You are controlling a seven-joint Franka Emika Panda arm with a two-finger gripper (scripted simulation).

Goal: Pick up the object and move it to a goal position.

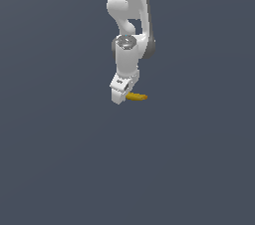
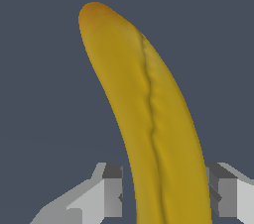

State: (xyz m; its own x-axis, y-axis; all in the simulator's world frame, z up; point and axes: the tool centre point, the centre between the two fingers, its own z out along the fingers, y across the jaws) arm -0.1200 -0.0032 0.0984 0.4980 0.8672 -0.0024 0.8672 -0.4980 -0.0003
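End effector (image 2: 166, 193) straddles curved yellow banana (image 2: 144, 114), tip brownish-orange.

Flat, even simulator light, no cast shadows or glare; renders coarse, slightly pixelated.

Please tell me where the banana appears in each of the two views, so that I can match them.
Exterior view: the banana is small, near the middle, sticking out from under the claw toward the exterior view's right.
Wrist view: the banana fills the picture, running between the claw's fingers.
Shared landmark: the claw.
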